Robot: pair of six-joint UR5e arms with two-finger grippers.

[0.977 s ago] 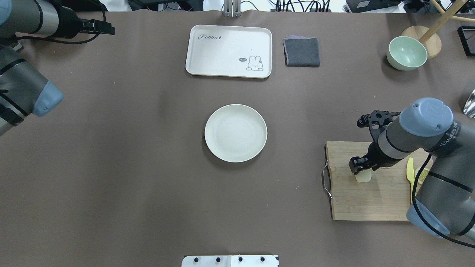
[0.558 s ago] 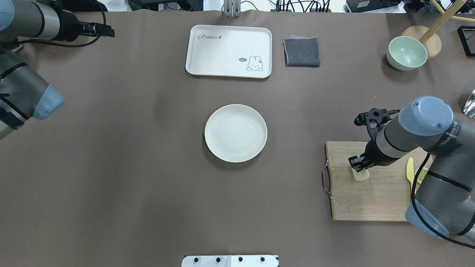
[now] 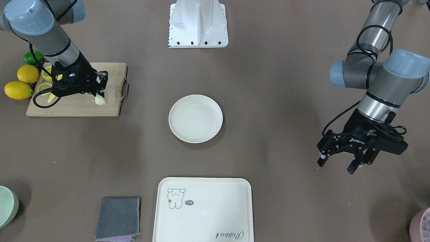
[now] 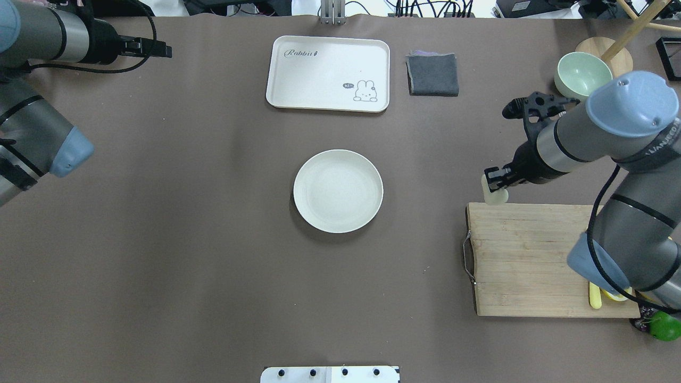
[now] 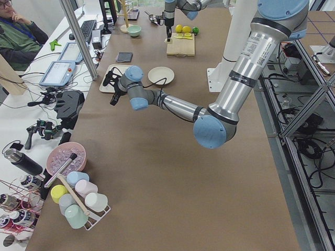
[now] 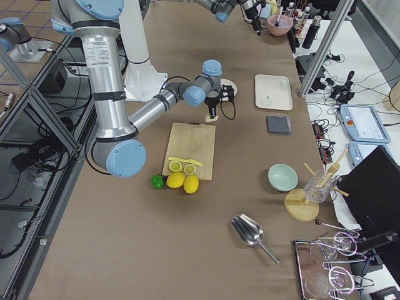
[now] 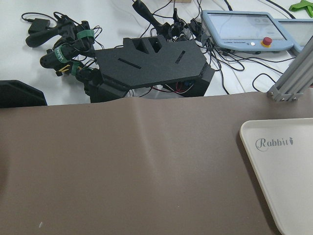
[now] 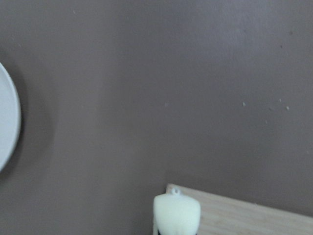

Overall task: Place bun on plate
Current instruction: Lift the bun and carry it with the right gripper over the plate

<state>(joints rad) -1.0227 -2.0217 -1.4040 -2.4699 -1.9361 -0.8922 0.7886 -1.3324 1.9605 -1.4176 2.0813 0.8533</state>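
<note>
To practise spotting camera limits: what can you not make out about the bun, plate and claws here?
Bun: right wrist view, lower part cut by the bottom edge, grip unseen.
Plate: same view, mostly cut by the left edge.
Left claw: absent from its own wrist view.

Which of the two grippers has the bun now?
The right gripper, by a corner of the cutting board, is shut on the bun. The left gripper hangs open and empty across the plate from it.
</note>
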